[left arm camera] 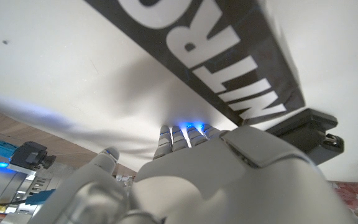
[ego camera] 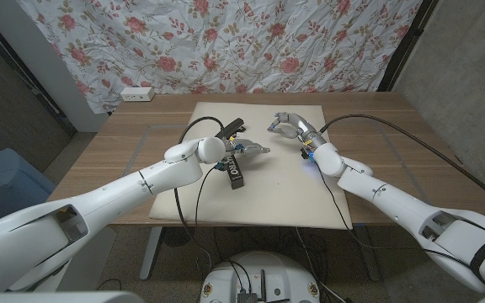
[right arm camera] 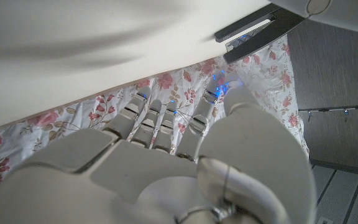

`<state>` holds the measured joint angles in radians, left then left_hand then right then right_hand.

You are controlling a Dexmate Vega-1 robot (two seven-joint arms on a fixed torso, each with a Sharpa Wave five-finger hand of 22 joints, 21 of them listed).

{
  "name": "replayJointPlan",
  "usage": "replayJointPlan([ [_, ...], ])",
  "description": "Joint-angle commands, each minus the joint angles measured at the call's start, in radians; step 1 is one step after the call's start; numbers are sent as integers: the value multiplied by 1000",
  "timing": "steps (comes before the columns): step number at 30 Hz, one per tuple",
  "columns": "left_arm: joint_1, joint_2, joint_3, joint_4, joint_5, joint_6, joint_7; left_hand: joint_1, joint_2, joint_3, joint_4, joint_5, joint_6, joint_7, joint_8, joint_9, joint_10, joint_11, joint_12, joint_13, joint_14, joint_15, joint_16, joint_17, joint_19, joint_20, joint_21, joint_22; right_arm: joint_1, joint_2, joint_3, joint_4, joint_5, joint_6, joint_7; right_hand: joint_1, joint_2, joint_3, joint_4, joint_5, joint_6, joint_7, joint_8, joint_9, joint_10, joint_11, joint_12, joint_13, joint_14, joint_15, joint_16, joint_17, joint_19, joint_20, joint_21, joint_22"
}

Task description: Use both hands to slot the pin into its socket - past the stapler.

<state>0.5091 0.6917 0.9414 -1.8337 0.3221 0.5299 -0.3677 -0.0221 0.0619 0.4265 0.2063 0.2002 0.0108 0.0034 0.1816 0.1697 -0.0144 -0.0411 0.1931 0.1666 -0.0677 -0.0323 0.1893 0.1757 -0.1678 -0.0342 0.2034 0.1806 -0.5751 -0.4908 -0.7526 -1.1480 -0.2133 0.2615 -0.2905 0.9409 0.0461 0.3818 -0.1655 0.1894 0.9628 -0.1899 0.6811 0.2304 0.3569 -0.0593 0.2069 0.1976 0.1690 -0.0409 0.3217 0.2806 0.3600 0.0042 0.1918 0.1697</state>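
Your left hand (ego camera: 251, 149) sits just right of centre in the head view, over the cream mat (ego camera: 310, 202), right beside the black block (ego camera: 233, 173) with white lettering. Its fingers reach toward the picture's right; whether they hold anything you cannot tell from here. In the left wrist view that hand (left arm camera: 229, 180) fills the lower half, its fingertips (left arm camera: 178, 135) lit blue and close together above the mat, with the lettered block (left arm camera: 216, 68) running diagonally across the upper right and a black stapler (left arm camera: 306, 127) at its end. No pin can be made out in it, so the pin's whereabouts stay unclear.

Your right hand (ego camera: 291, 126) lies a little higher and further right in the head view, at the mat's upper right part, fingers curled loosely and pointing toward picture left; nothing is visible between them. In the right wrist view the hand (right arm camera: 179, 168) shows its back, fingers (right arm camera: 157, 121) bent side by side, and the stapler (right arm camera: 260, 28) appears dark at the upper right.

Further up the head view, the stapler (ego camera: 231, 129) lies at the mat's upper left. On the wooden table's back edge, a white power strip (ego camera: 136, 93) rests at the upper left, before the floral curtain (ego camera: 226, 42).
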Motion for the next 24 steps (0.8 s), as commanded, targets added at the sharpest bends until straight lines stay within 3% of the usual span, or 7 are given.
replayJointPlan([
  [1,-6,-5,1,13,1,-12,-2,-5,121,-7,-3,10,6,-7,2,3,1,-5,-2,3,2,-2,2,2,-64,-84,3,0,12,4,-17,30,-5,0,9,13,0,-4,0,9,19,-23,5,5,-9,0,-4,6,-23,-4,-9,4,-22,11,-10,2],
  [17,-19,-18,9,40,6,-14,-8,-2,127,-9,-4,13,7,-9,1,3,-1,-6,-4,4,2,-1,0,2,-64,-83,2,-1,24,3,-41,49,-41,-26,-14,13,-11,-8,-1,8,39,-31,9,4,-40,-2,-12,5,-58,13,-25,3,-59,27,-13,2],
  [24,-29,-21,13,55,2,-31,-20,-1,129,-9,-4,14,7,-10,1,3,-1,-6,-5,4,2,-2,-1,1,-64,-83,2,-1,33,0,-51,57,-46,-24,-1,15,-16,-8,-2,7,46,-31,8,3,-47,-4,-12,5,-75,9,-33,2,-85,20,-17,0],
])
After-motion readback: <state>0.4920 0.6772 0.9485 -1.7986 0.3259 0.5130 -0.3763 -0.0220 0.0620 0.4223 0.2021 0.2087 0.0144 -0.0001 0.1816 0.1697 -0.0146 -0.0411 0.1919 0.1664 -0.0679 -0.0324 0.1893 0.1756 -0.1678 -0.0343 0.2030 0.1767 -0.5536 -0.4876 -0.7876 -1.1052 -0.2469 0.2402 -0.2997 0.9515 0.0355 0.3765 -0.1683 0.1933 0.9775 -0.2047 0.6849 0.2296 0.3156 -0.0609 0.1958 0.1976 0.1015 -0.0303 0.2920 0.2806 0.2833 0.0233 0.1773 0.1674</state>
